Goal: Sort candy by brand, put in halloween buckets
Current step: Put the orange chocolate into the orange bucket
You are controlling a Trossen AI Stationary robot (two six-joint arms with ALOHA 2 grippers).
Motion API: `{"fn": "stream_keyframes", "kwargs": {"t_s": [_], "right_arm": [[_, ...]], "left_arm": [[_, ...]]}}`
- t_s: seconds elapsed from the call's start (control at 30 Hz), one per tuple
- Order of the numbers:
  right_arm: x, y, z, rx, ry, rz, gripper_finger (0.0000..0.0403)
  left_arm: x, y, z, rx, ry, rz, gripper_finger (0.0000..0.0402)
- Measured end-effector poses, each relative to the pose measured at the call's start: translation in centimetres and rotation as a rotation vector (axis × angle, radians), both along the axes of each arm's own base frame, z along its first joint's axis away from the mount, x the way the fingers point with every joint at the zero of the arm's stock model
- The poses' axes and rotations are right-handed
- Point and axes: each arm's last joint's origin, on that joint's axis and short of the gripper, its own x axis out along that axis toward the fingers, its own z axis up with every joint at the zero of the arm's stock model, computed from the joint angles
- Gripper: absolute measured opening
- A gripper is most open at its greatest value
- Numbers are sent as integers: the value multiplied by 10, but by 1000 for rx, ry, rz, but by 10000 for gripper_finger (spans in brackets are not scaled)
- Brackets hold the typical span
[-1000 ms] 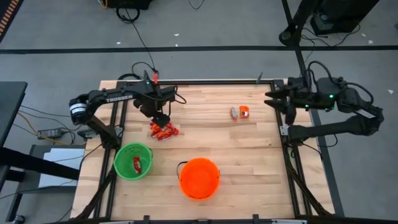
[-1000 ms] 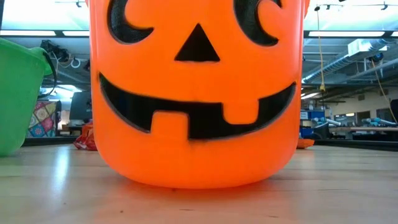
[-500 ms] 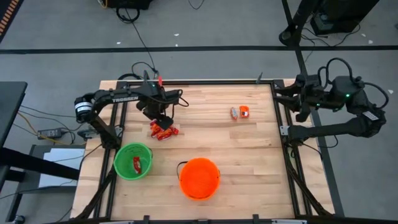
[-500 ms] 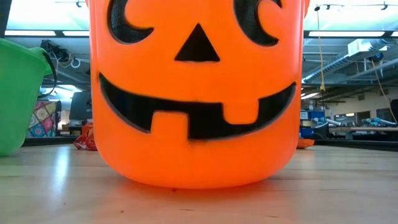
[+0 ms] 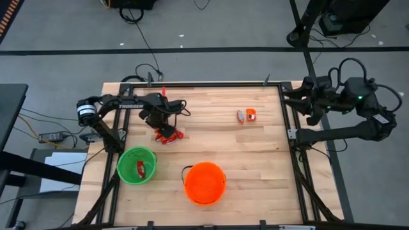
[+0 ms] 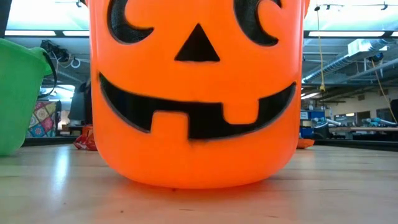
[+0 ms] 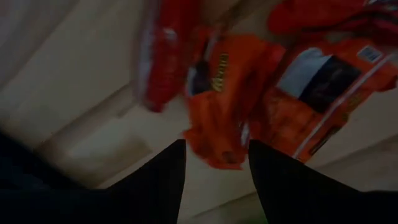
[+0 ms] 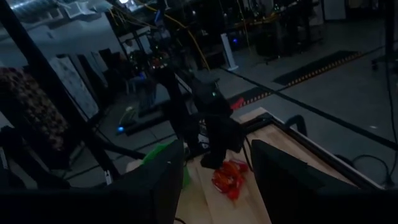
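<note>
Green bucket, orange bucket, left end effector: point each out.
Green bucket (image 5: pixel 127 167): high view, on its rim.
Orange bucket (image 5: pixel 204 183): high view, on its inside.
Left end effector (image 7: pixel 216 163): left wrist view, midway between its open fingertips, over the candy pile.

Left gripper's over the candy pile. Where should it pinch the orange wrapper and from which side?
Pinch the orange wrapper at its near free edge, coming straight down. It lies flat between the open left gripper fingers, with red candy beside it, so the near edge avoids neighbours.
</note>
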Motion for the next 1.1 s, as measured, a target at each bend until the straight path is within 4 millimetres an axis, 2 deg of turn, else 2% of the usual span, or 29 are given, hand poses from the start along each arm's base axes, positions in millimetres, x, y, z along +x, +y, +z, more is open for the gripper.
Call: {"fn": "stream_keyframes", "kwargs": {"t_s": [0.13,0.27,0.7,0.97,1.1], "right_arm": [[0,0,1,-1,-13,0,199],[0,0,3,-2,-30,0,199],[0,0,4,-4,-46,0,199],[0,0,5,-11,-51,0,199],[0,0,5,-15,-51,0,199]], "left_arm": [[4,0,-8,-6,-65,16,180],[5,0,-8,4,-78,29,161],[5,2,-8,91,-51,4,8],[2,0,-7,40,-34,15,3],[4,0,5,57,-6,-7,2]]}}
